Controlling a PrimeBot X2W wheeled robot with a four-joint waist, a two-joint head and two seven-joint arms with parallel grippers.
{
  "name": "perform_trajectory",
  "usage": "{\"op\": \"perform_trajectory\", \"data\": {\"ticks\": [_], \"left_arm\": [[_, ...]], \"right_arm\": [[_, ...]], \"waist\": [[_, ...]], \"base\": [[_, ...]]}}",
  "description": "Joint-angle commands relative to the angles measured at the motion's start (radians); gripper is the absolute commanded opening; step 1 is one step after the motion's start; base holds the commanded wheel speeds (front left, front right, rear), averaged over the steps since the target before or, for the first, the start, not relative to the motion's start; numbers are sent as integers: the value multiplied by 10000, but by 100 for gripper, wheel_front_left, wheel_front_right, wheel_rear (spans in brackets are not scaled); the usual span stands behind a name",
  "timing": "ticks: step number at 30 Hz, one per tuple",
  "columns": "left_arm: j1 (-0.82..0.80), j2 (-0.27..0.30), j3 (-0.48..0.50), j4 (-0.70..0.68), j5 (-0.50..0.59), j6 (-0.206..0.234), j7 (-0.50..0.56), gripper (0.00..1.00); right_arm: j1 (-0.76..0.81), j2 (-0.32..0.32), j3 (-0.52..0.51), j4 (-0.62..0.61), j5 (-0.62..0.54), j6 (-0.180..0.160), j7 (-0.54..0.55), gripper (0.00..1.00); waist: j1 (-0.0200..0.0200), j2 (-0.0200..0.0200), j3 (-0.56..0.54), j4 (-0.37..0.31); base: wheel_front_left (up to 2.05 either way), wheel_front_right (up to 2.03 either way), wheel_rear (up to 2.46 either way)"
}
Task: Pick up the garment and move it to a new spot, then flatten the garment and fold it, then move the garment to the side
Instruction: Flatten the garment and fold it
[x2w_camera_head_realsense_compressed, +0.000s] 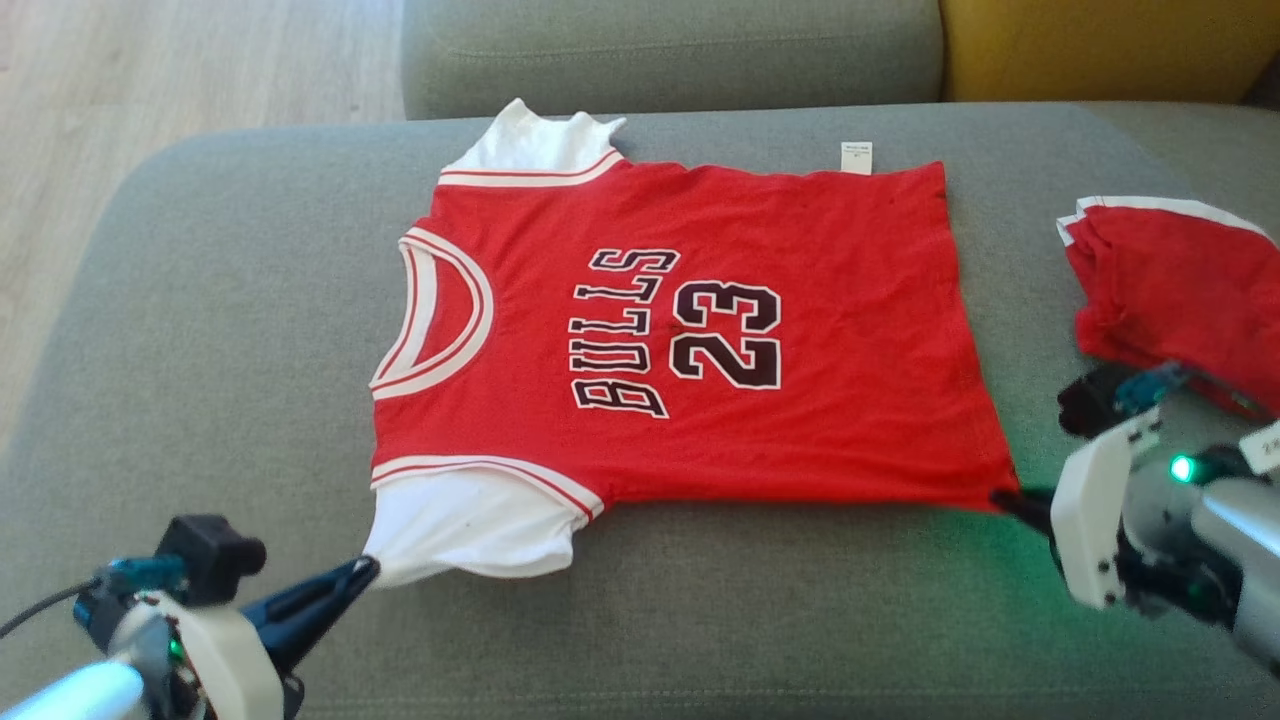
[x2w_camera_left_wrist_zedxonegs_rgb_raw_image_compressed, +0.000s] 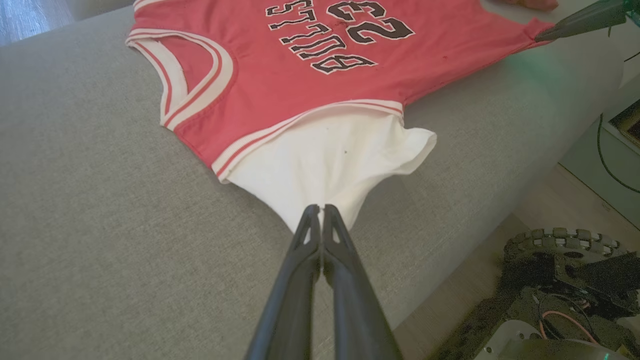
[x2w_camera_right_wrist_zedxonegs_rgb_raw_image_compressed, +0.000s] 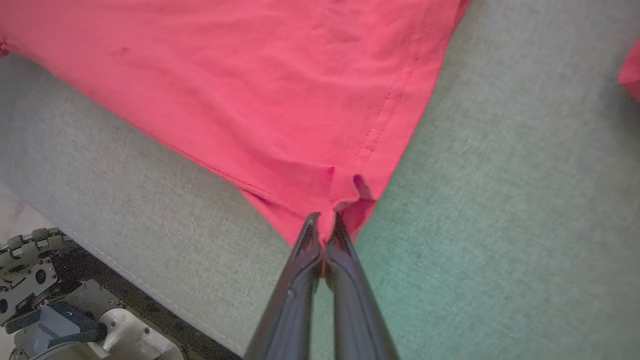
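Observation:
The garment (x2w_camera_head_realsense_compressed: 700, 330) is a red jersey with white sleeves and black "BULLS 23" lettering, spread flat on the grey sofa seat (x2w_camera_head_realsense_compressed: 200, 350). My left gripper (x2w_camera_head_realsense_compressed: 366, 570) is shut on the tip of the near white sleeve (x2w_camera_left_wrist_zedxonegs_rgb_raw_image_compressed: 325, 160), and in the left wrist view that gripper (x2w_camera_left_wrist_zedxonegs_rgb_raw_image_compressed: 320, 209) pinches the cloth. My right gripper (x2w_camera_head_realsense_compressed: 1003, 498) is shut on the near hem corner of the garment (x2w_camera_right_wrist_zedxonegs_rgb_raw_image_compressed: 280, 100); in the right wrist view its tips (x2w_camera_right_wrist_zedxonegs_rgb_raw_image_compressed: 324, 218) clamp the red fabric.
A second red and white cloth (x2w_camera_head_realsense_compressed: 1175, 285) lies bunched at the right of the seat. The sofa back (x2w_camera_head_realsense_compressed: 670, 50) and a yellow cushion (x2w_camera_head_realsense_compressed: 1100, 45) rise behind. Wooden floor (x2w_camera_head_realsense_compressed: 150, 60) lies to the left; the robot base (x2w_camera_left_wrist_zedxonegs_rgb_raw_image_compressed: 560, 295) stands below the seat's front edge.

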Motion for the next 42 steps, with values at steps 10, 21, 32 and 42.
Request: {"op": "perform_trajectory", "data": {"ticks": [10,21,32,42], "left_arm": [[-1726,258,1150,37,40,14,-723,0],[-3507,-168,1706,595,175,14,-1066,0],[-5244,-1356,2061,2569,901,81,-1241,0],[-5968,-2012,2429,3743,1347,96,-1321,0]], "right_arm": [[-1480,-118,-489,47,-419,-7,-76,0],[-2712,509,-1004,694,-697,-7,-78,0],[-3551,1372,-1057,1499,-1116,-7,-336,0],[-3831,1790,-957,1969,-1333,-7,-901,0]], "waist": [[1,-1,679,-232],[1,-1,1759,-323],[1,-1,2722,-428],[1,-1,3129,-495]], "base": [[0,0,0],[0,0,0],[0,0,0],[0,0,0]]}}
